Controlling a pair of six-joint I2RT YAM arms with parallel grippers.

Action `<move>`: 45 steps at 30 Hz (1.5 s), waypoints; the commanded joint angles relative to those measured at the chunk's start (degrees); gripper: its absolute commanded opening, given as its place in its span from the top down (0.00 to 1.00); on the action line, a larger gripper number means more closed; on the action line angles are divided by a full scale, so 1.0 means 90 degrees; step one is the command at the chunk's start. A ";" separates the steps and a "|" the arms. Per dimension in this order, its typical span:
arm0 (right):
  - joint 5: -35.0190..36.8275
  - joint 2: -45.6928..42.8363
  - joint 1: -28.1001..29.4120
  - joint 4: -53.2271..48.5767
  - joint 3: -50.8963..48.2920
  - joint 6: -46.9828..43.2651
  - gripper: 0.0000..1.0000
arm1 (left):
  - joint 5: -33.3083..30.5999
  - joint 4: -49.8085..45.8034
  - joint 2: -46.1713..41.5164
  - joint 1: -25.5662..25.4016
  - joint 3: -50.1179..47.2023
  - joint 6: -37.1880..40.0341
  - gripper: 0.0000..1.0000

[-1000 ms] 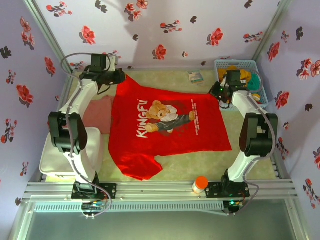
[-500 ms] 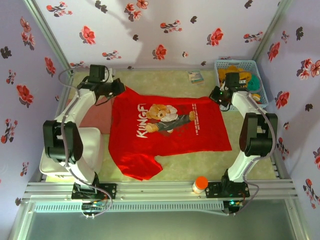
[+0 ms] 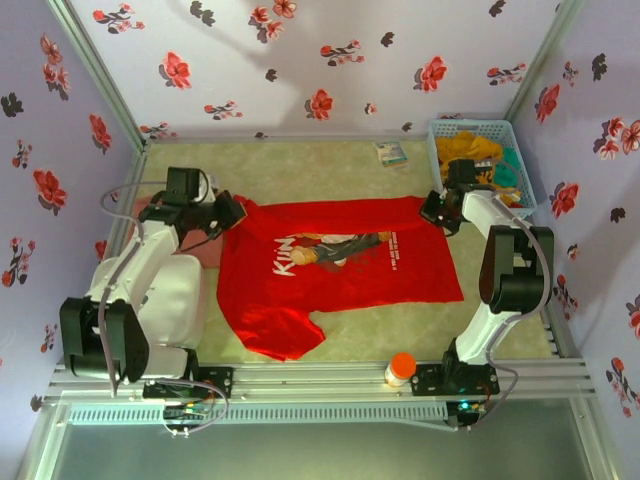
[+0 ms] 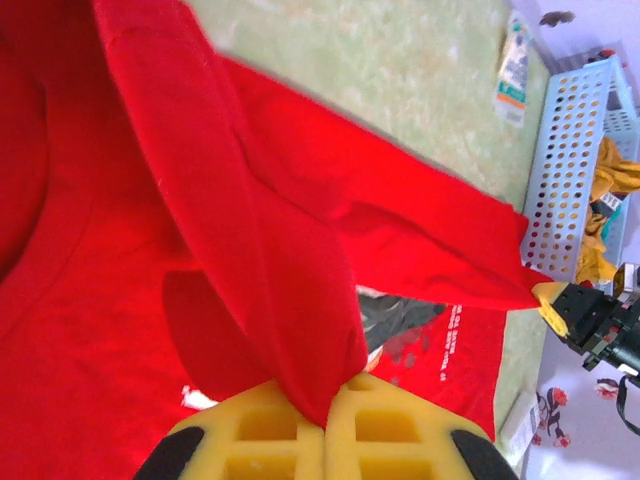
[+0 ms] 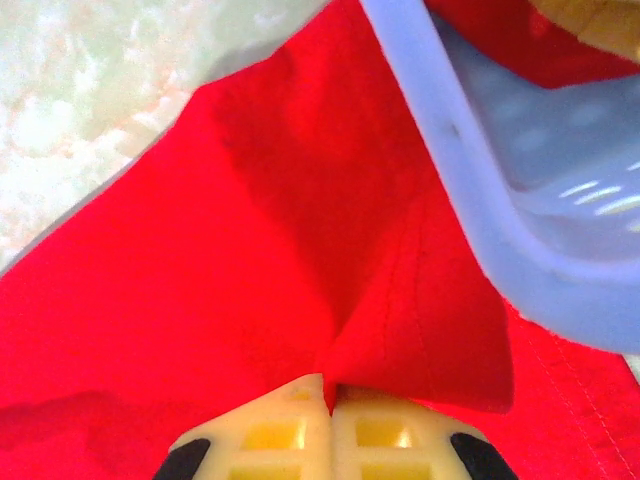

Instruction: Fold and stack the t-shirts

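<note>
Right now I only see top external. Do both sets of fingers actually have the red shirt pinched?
Observer: Left wrist view: the left fingers are shut on a bunched fold of the red t-shirt.
Operator: And right?
Observer: Right wrist view: the right fingers are shut on a stitched corner of it.
Operator: Basket clearance?
Observer: The blue basket rim is right beside that pinched corner; contact unclear.

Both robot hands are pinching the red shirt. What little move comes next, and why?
Probably draw both pinched corners toward the near hem, together. The left gripper and right gripper are shut on the far edge of the red t-shirt, folded over only part of its print.
</note>
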 commanded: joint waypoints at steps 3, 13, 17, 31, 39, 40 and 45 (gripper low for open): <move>0.0010 -0.0161 -0.0036 0.0041 -0.0229 0.0037 0.98 | 0.0134 0.0586 -0.0396 0.0004 -0.0851 -0.0729 1.00; -0.0137 -0.0555 -0.0036 0.0055 -0.0341 -0.0046 0.53 | -0.0924 -0.0714 -0.0314 0.0027 -0.0508 0.0382 0.65; -0.0126 -0.0764 -0.0012 0.0067 -0.0137 0.0016 0.46 | -0.1516 -0.1166 0.0023 0.0245 0.0160 0.1091 0.65; -0.0260 0.0709 0.0412 0.0073 0.1177 0.0070 0.36 | -0.1182 -0.0904 0.3167 0.0369 0.2922 0.1943 0.72; -0.0273 0.1464 0.0535 0.0171 0.1519 0.0139 0.35 | -0.2183 -0.1327 0.4365 -0.0044 0.3967 0.2404 0.71; -0.0264 0.1532 0.0538 0.0153 0.1551 0.0144 0.35 | -0.2371 -0.1343 0.4446 -0.0079 0.4033 0.2410 0.71; -0.0217 0.1754 0.0578 0.0079 0.1715 0.0137 0.34 | -0.2923 -0.1650 0.4851 -0.0243 0.4418 0.2587 0.72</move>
